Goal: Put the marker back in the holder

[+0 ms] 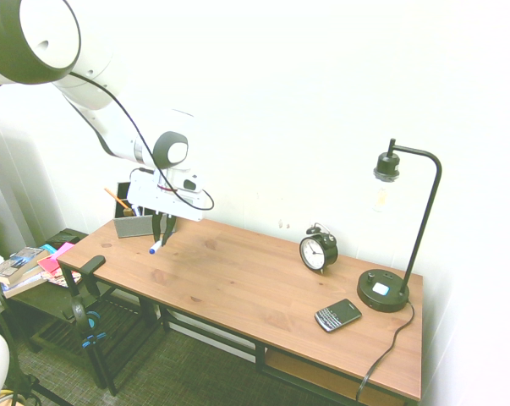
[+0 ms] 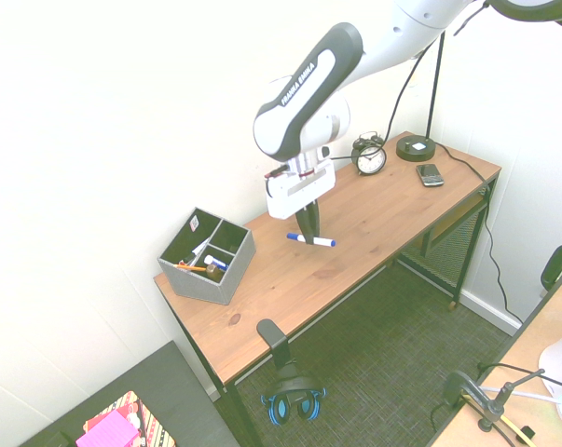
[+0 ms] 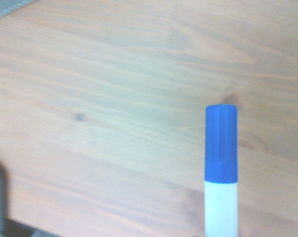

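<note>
- First exterior view: on the desk (image 1: 238,269), the alarm clock (image 1: 319,250), the phone (image 1: 337,315) and the black lamp (image 1: 383,290) stand well apart from the gripper (image 1: 158,240), toward the picture's right.
- Here the arm's hand partly covers the grey holder (image 1: 134,226), from which an orange pencil (image 1: 115,198) pokes out.
- The gripper has its fingers closed on the marker (image 1: 156,248), whose blue end points down toward the desk's front edge.
- Second exterior view: the holder sits on the desk, near the gripper; its compartments contain the pencil, a blue-and-white pen (image 2: 215,264) and other small items. Its raised walls stand between those compartments and the gripper.
- Headphones (image 2: 294,400) hang below the desk's front edge, while the clock, phone and lamp are grouped at the far end.
- The marker lies crosswise between the fingertips, gripped around its white middle, with blue showing at both ends. It is outside the holder.
- Wrist view: the marker's blue cap and part of its white barrel show large against blurred wood grain; a grey corner, too cropped to identify, appears at one edge.
</note>
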